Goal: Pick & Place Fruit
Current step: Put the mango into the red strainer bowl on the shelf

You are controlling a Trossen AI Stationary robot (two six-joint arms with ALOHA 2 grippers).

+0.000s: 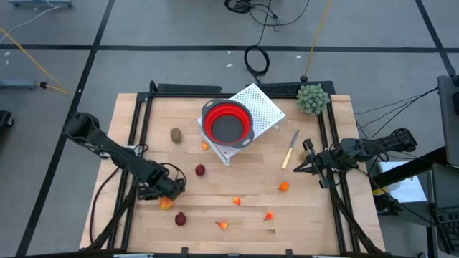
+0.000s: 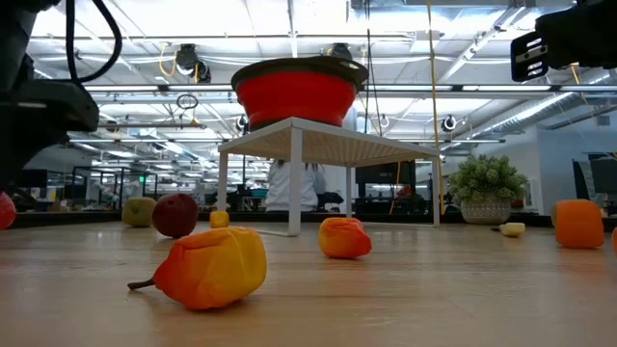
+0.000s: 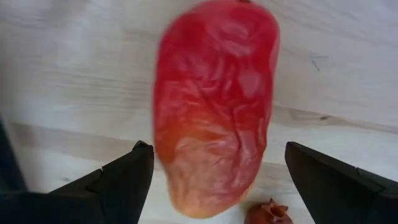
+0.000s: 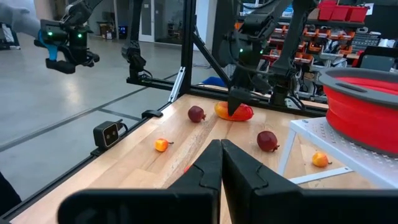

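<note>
The left gripper (image 3: 211, 171) stood over the near-left part of the wooden table (image 1: 237, 165), its two dark fingers (image 3: 127, 180) spread wide to either side of the red-and-yellow fruit (image 3: 214, 106), which lay on the boards between them (no contact between finger and fruit could be made out). A dark red ball (image 1: 181, 219) lay just beside this fruit, nearer the table's front edge; a second dark red ball (image 1: 200, 170) lay near the table's middle. The brown oval (image 1: 176, 134) rested farther back on the left. Small orange pieces (image 1: 285, 186) were scattered over the front half of the table. The red bowl (image 1: 227, 122) sat on a white perforated stand (image 1: 264, 106) at the back centre, with one orange bit (image 1: 205, 146) beside the stand's edge. The right gripper (image 4: 221, 165) hung above the table's right edge, its fingers pressed together and holding nothing. A pale-handled knife (image 1: 290, 149) lay between it and the stand; a green bushy plant (image 1: 313, 98) stood at the back right corner.
</note>
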